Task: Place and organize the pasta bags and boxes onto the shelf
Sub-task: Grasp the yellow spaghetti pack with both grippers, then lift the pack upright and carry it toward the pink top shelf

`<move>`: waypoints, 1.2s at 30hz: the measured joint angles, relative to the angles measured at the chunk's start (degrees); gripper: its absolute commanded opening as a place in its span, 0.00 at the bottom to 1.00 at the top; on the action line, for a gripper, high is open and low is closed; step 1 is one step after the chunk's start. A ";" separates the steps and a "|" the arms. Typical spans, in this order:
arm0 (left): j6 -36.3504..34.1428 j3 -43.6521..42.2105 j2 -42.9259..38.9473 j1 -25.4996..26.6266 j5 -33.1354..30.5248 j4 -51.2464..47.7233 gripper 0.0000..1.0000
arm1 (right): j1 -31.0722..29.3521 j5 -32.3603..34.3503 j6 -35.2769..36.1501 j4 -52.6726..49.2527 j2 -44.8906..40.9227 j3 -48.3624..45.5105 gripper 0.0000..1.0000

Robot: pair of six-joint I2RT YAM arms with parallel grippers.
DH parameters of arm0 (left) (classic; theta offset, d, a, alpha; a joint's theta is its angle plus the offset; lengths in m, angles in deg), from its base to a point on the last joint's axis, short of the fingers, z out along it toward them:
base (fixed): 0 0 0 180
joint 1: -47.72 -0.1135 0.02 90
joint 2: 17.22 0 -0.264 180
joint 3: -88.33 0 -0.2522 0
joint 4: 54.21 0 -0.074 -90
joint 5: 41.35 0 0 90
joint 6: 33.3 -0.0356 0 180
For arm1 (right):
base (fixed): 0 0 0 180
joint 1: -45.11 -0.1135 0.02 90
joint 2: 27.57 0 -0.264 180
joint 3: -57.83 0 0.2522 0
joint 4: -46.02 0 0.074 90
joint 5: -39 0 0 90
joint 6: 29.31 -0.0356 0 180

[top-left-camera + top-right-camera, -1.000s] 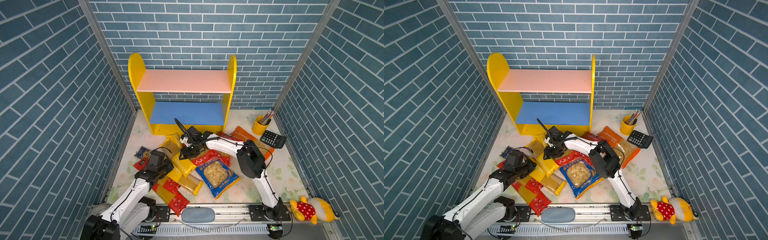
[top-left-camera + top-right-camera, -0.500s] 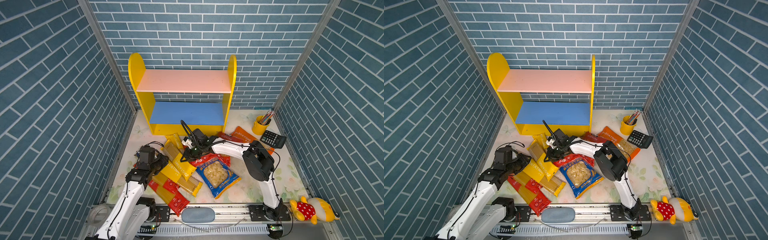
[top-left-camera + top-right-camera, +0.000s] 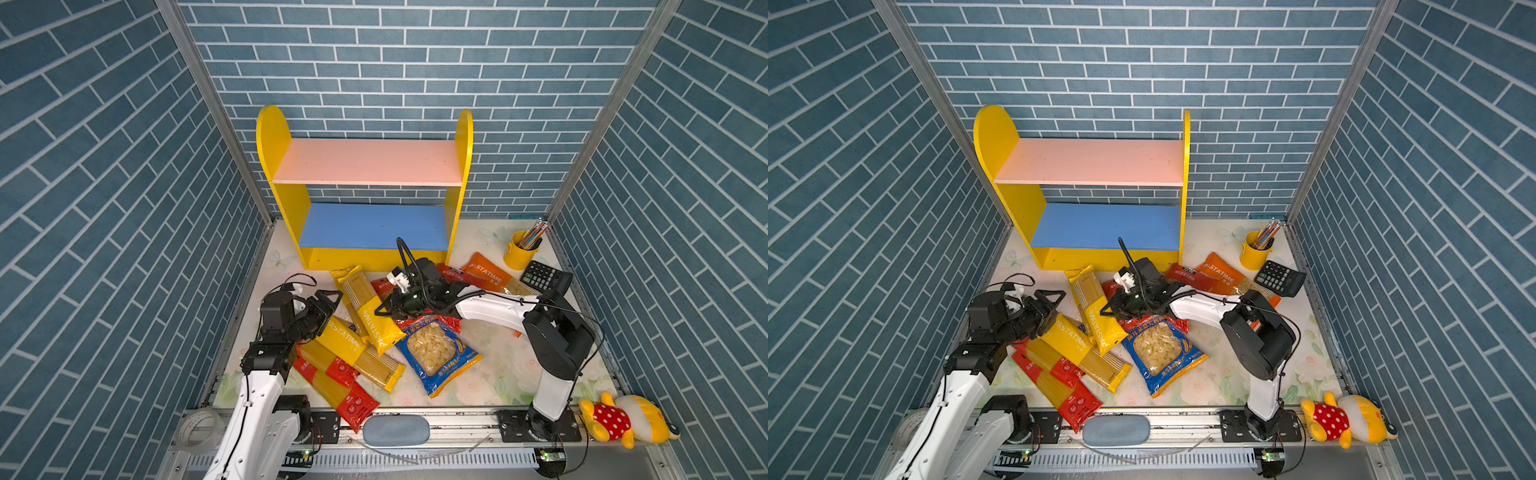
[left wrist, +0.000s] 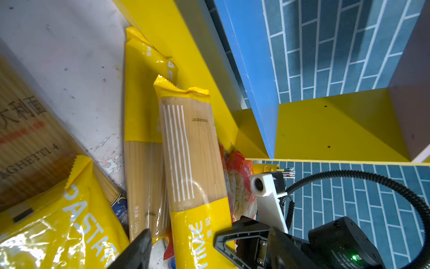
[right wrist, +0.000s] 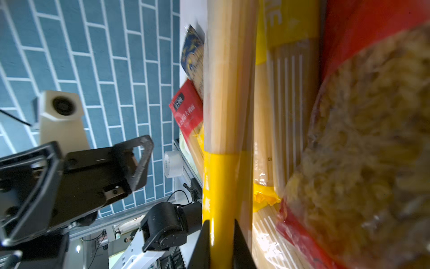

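The shelf (image 3: 365, 162) (image 3: 1092, 162) stands at the back, with its pink and blue boards (image 3: 374, 224) bare. Pasta packs lie heaped on the floor before it. My right gripper (image 3: 379, 311) (image 3: 1103, 312) (image 5: 221, 244) is shut on the side edge of a long yellow spaghetti pack (image 3: 365, 307) (image 3: 1090, 307) (image 4: 190, 151) (image 5: 223, 93). My left gripper (image 3: 330, 307) (image 3: 1054, 307) stands open just left of that pack, holding nothing; both fingers show. Around them lie a second yellow pack (image 3: 353, 345), red spaghetti packs (image 3: 340, 386), a blue short-pasta bag (image 3: 436, 353) and an orange bag (image 3: 486, 270).
A yellow pencil cup (image 3: 521, 251) and a calculator (image 3: 544, 276) sit at the back right. A plush toy (image 3: 623, 419) lies on the front rail at the right, a tape roll (image 3: 199, 428) at the front left. Brick walls close in three sides.
My left gripper has opened and risen. My right gripper has closed on the yellow spaghetti pack's edge.
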 measured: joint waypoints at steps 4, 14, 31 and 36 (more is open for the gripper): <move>1.70 0.13 -2.38 0.00 1.29 3.08 0.89 | -0.13 2.60 -1.03 2.60 -6.67 -2.67 0.01; 1.42 9.20 -4.85 1.95 0.59 6.64 0.93 | -0.28 6.58 2.14 -2.60 -18.01 4.66 0.00; -1.36 23.15 0.90 9.27 -3.37 14.08 1.00 | 0.00 16.48 6.64 -10.40 -5.73 38.29 0.00; -3.87 24.63 5.64 20.09 -9.31 16.90 1.00 | 0.17 24.87 4.70 -10.32 0.46 42.84 0.00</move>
